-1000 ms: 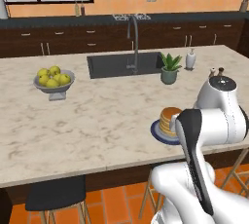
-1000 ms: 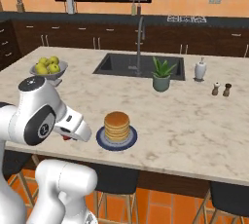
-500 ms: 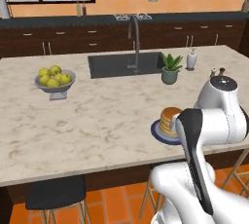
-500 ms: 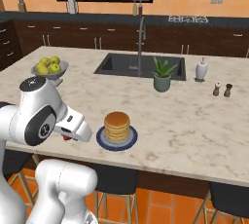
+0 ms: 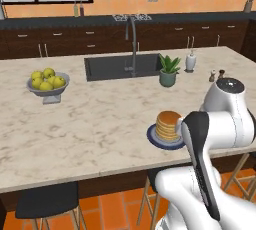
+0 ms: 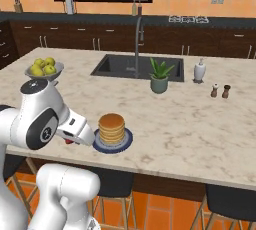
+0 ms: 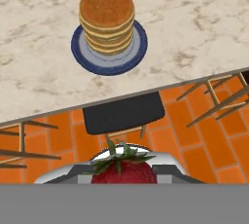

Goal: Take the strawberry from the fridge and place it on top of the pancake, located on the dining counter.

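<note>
The strawberry point(image 7: 124, 169), dark red with green leaves, sits between the fingertips of my gripper point(image 7: 124, 173), which is shut on it. From the right base view, the gripper point(image 6: 75, 133) hangs just off the dining counter's point(image 6: 200, 124) front edge, left of the pancake point(image 6: 111, 128), and a red bit of strawberry point(image 6: 68, 141) peeks out below the hand. The golden pancake point(image 7: 107, 18) stands on its blue-grey plate point(image 7: 80, 47) near the edge of the counter point(image 7: 194, 23), ahead of the gripper. In the left base view my arm covers part of the plate point(image 5: 152, 136) beside the pancake point(image 5: 168, 124).
A grey bowl of yellow-green fruits point(image 5: 47, 81) stands at the counter's left. Behind the pancake are the sink point(image 6: 135, 66) with tall faucet point(image 6: 137, 39), a potted plant point(image 6: 159, 76), a soap dispenser point(image 6: 199, 70) and two shakers point(image 6: 220, 91). Dark stools point(image 7: 124, 113) stand under the front edge.
Both base views have shifted slightly to the left, so the camera has moved a little. The arm's pose and its hold on the strawberry look the same.
</note>
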